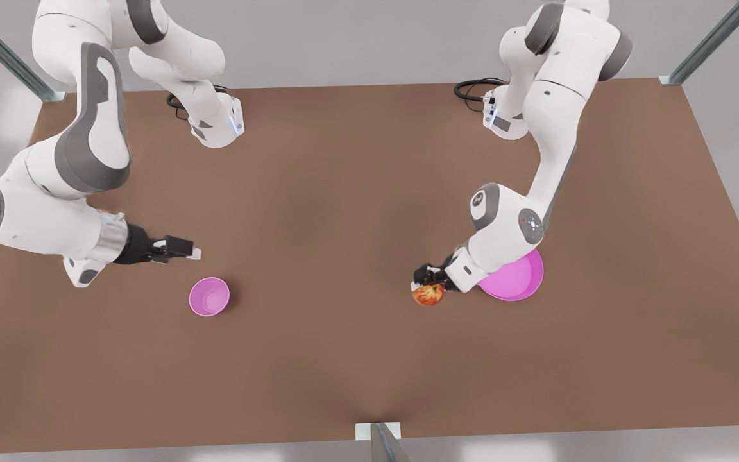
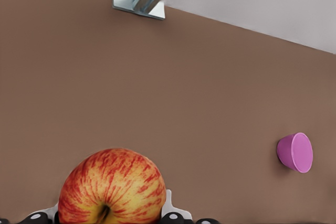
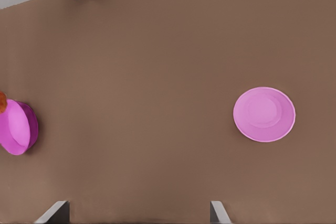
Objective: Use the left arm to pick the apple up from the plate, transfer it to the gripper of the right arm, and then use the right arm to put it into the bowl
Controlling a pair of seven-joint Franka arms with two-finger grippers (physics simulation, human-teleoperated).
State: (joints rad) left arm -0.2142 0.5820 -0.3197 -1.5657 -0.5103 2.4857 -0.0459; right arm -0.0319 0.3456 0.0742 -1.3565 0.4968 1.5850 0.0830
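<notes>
Apple (image 1: 428,294) clamped between the white pads (image 2: 170,203) of the left gripper (image 1: 428,283), just beside the plate (image 1: 518,283) and off its rim toward the front view's left. Plate partly hidden under the left arm. Right gripper (image 1: 190,251) near the bowl (image 1: 209,296) on the front view's left, fingers (image 3: 218,212) spread wide apart, nothing between them. Bowl upright on the brown desk (image 1: 344,212), well apart from plate and apple.
</notes>
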